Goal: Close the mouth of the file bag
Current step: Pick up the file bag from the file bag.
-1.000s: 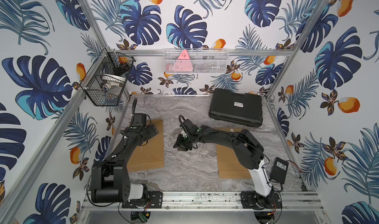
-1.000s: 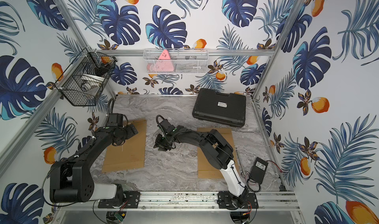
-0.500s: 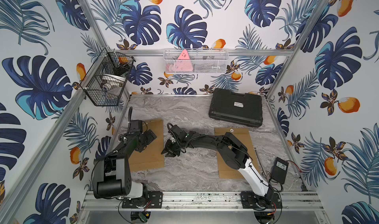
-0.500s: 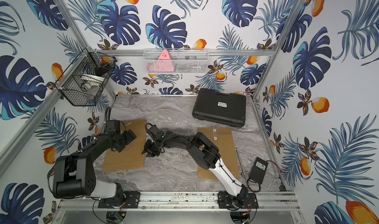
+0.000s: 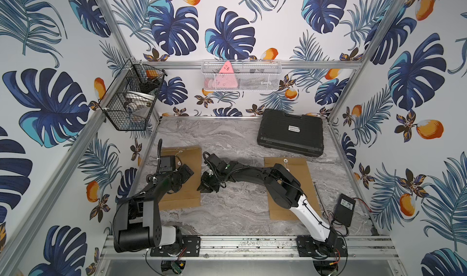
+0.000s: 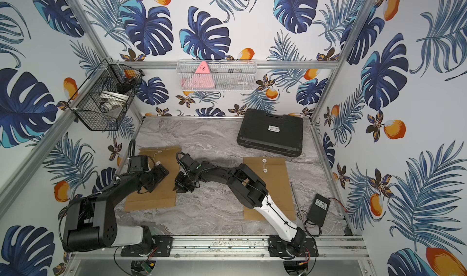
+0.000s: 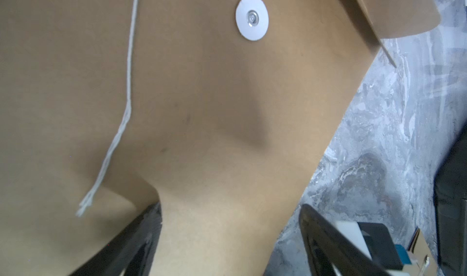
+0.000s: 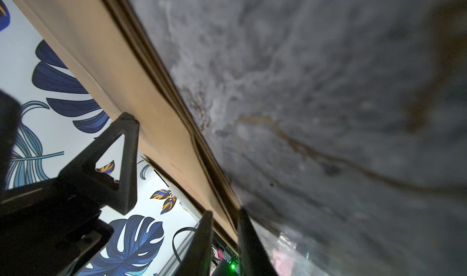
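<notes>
The brown file bag (image 5: 182, 199) lies flat at the left in both top views (image 6: 154, 199). Its flap (image 7: 404, 9) stands a little raised at the far end. A white string (image 7: 126, 98) trails loose over the bag's face, beside the white disc (image 7: 252, 17). My left gripper (image 5: 188, 172) hovers open just over the bag's middle (image 7: 230, 209). My right gripper (image 5: 204, 187) sits at the bag's right edge. In the right wrist view that edge (image 8: 131, 90) runs between the narrowed fingers of the right gripper (image 8: 223, 214).
A second brown file bag (image 5: 298, 166) lies at the right under my right arm. A black case (image 5: 290, 132) sits at the back right and a power adapter (image 5: 344, 206) at the front right. A black wire basket (image 5: 131, 103) and a white basket (image 5: 240, 76) hang on the walls.
My right arm has swung left from the table's middle to the left bag's right edge and narrowed its jaws there. My left gripper has drawn back slightly over the bag.
</notes>
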`<state>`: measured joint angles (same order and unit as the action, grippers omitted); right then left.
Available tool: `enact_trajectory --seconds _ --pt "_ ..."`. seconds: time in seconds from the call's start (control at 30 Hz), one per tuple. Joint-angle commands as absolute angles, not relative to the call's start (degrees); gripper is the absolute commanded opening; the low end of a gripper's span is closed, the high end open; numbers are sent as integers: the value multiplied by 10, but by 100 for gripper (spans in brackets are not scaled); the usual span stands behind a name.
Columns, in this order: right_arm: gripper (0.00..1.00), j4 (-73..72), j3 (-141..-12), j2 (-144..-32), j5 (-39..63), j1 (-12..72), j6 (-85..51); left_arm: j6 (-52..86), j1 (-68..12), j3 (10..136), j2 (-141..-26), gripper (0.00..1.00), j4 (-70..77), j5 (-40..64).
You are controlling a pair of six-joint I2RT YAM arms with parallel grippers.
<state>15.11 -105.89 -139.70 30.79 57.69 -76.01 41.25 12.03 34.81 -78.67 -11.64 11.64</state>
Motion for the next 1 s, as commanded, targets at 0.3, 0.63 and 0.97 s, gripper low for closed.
enact_trajectory --seconds 0.3,0.63,0.97 --pt "0 142 -1035 -1371 306 571 -743 377 134 402 -746 92 -227 130" --pt "0 148 -934 -1250 377 528 -684 343 133 452 -716 92 -267 101" --pt "0 267 -683 -1028 407 400 -513 314 32 490 -745 92 -270 120"
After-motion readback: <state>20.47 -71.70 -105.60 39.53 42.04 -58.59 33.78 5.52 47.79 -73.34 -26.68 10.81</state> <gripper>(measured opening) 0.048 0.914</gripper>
